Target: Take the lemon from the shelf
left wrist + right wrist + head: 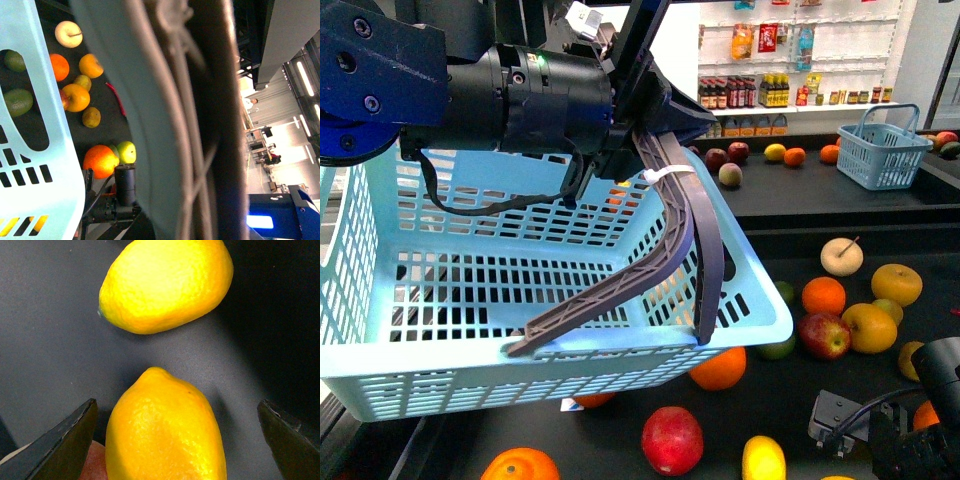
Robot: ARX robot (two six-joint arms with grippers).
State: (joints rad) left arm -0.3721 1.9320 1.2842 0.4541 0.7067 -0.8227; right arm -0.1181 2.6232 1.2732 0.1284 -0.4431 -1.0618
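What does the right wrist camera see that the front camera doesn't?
Only the right wrist view: the nearer lemon and a second lemon up close, with the right tool open, one finger on either side of the nearer one. Only the front view: the left tool holding the blue basket by its handle, plus oranges, a red apple and wall shelves. Both: the black shelf; the front's yellow lemon is probably one of the pair.
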